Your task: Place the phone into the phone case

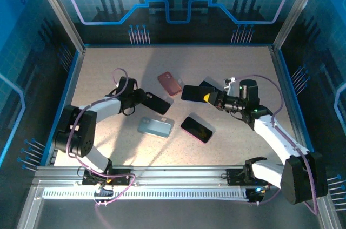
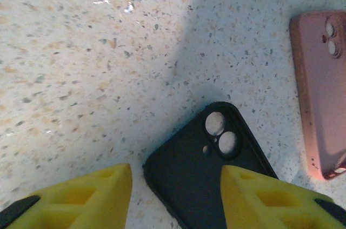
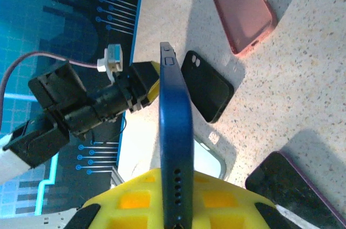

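Note:
My right gripper [image 1: 211,97] is shut on a dark blue phone [image 1: 193,93] and holds it off the table, right of centre. In the right wrist view the phone [image 3: 175,115] stands edge-on between the yellow fingers [image 3: 238,202]. A black phone case [image 1: 157,103] lies flat on the table, inside facing up. My left gripper [image 1: 141,98] is low at its near end. In the left wrist view the case [image 2: 205,169] lies between the yellow fingers [image 2: 81,199]. The right finger overlaps its edge, and a gap of table shows beside the left one. The jaws stand open.
A pink case [image 1: 170,83] lies behind the black one, and a pale blue case [image 1: 155,127] in front. A second phone [image 1: 197,128], dark with a pink rim, lies below my right gripper. Metal frame posts and blue walls enclose the table [image 1: 108,72].

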Robot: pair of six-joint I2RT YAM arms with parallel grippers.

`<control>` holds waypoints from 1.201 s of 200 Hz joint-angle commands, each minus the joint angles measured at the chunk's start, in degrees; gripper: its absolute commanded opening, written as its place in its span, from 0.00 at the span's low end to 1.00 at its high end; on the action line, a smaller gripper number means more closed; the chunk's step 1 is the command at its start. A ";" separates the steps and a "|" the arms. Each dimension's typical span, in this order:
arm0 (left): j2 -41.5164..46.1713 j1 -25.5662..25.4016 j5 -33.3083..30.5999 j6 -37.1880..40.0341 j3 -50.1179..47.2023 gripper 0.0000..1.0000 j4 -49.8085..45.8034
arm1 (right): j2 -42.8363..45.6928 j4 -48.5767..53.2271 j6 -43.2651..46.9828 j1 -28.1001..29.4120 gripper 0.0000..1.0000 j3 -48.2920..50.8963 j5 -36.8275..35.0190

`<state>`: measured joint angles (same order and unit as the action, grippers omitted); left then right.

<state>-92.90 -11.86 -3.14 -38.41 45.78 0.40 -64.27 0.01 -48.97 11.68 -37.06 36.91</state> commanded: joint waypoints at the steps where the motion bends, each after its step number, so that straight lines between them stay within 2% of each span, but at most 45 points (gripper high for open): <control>1: -3.35 0.34 2.99 2.50 3.08 0.44 3.19 | -0.50 -1.66 0.73 2.12 0.00 0.67 -0.58; 74: -6.59 0.28 7.54 0.67 1.28 0.40 7.81 | -6.83 -4.91 -0.50 7.30 0.00 -1.24 -2.32; 167: 1.23 -2.89 11.48 -7.48 -8.16 0.38 14.21 | -19.00 -9.73 -2.30 14.29 0.00 -7.00 -3.79; 240: 6.43 -1.53 10.26 -8.21 -8.19 0.36 11.11 | -30.43 -9.89 -2.28 15.91 0.00 -16.98 -2.24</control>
<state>-87.64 -14.46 6.90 -45.80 37.32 12.73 -91.77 -7.09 -51.20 26.87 -49.08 33.01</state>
